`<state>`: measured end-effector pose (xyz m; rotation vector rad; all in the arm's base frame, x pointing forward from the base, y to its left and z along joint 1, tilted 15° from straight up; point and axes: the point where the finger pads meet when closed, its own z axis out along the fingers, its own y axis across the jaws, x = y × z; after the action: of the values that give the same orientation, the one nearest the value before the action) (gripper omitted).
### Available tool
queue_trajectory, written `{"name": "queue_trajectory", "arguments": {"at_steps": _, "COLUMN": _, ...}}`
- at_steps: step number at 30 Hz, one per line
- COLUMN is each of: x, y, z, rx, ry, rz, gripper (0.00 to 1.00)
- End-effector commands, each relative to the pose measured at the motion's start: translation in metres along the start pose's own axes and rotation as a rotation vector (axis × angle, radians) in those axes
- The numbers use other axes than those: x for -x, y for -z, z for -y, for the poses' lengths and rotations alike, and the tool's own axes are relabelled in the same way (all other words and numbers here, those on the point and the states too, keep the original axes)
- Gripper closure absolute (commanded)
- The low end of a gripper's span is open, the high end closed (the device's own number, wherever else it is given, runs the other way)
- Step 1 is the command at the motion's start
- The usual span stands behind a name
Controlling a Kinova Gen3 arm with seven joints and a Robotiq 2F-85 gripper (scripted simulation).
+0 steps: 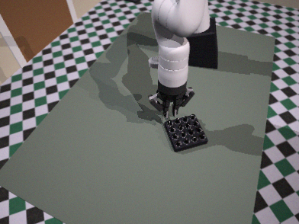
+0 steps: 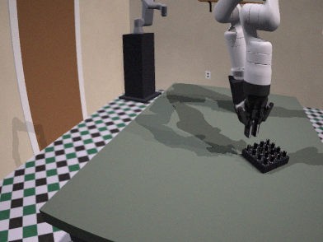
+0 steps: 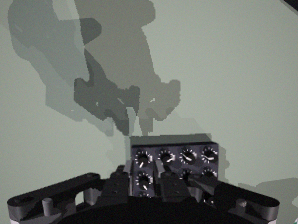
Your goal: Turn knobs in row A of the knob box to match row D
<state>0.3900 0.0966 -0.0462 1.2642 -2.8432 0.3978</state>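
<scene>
The black knob box (image 1: 191, 146) (image 2: 277, 165) (image 3: 176, 147) stands flat on the table, with rows of upright knobs. In the wrist view, the far row shows four knobs: the leftmost (image 3: 143, 158) has its white line toward the lower left, and the other lines are small. The knob below it (image 3: 144, 180) has its line pointing down. The printed names and the socket cannot be made out. My gripper (image 1: 171, 115) (image 2: 252, 135) (image 3: 143, 170) is partly open and empty, above the box's corner knob. Its fingers hide part of the nearer rows.
The box stands on the green table (image 1: 114, 168) (image 2: 156, 185). The arm's black pedestal (image 1: 204, 49) is behind the box. Arm shadows fall across the table beside the box. Another robot on a black stand (image 2: 138, 66) is far off, beyond the table.
</scene>
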Motion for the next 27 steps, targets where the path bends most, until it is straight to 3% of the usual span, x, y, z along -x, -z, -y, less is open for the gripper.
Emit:
{"name": "queue_trajectory", "arguments": {"at_steps": 1, "x": 0.001, "y": 0.001, "z": 0.000, "rx": 0.000, "ry": 0.001, "rz": 0.001, "gripper": 0.81}}
{"name": "queue_trajectory", "arguments": {"at_steps": 13, "x": -0.002, "y": 0.000, "z": -0.001, "rx": 0.004, "ry": 0.070, "rz": -0.006, "gripper": 0.81}}
{"name": "queue_trajectory", "arguments": {"at_steps": 22, "x": -0.007, "y": 0.000, "z": -0.004, "rx": 0.015, "ry": 0.222, "rz": -0.020, "gripper": 0.81}}
{"name": "queue_trajectory", "arguments": {"at_steps": 27, "x": -0.012, "y": 0.000, "z": -0.006, "rx": 0.027, "ry": 0.393, "rz": -0.033, "gripper": 0.81}}
